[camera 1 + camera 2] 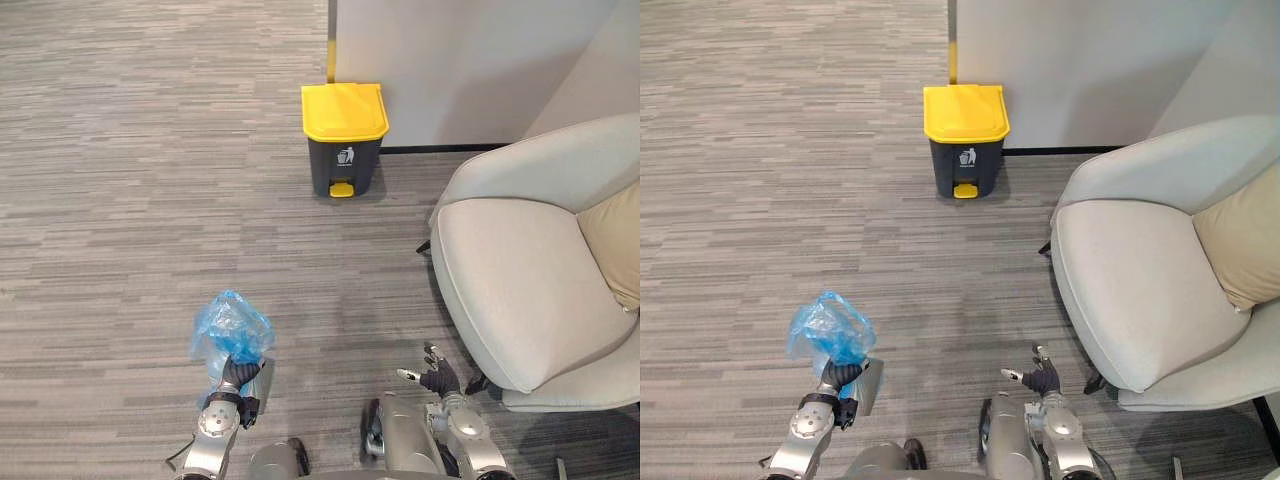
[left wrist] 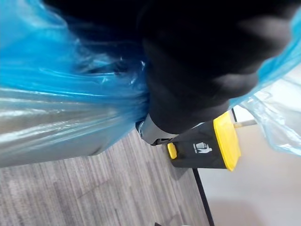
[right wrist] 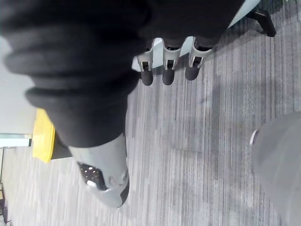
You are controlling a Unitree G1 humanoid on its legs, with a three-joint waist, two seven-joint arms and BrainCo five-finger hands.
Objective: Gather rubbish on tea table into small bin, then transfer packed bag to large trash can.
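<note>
At the lower left of the frame the left hand [image 1: 238, 375] is raised from a bent arm, closed round the gathered end of a blue plastic bag [image 1: 232, 330]. The bag bunches up above the hand, clear of the carpet [image 1: 120, 200], with its long axis running up the frame and its crumpled end towards the trash can [image 1: 344, 140]. That can, dark grey with a yellow lid, stands shut at the upper middle against the wall [image 1: 470, 60], well apart from the bag. The right hand [image 1: 437, 377] sits low at the lower right, near the front edge of a pale armchair [image 1: 510, 280]. Its fingers [image 3: 165, 70] are loosely extended and its thumb [image 3: 106, 183] is apart from them, holding nothing. A tan cushion [image 1: 618, 240] lies in the chair.
</note>
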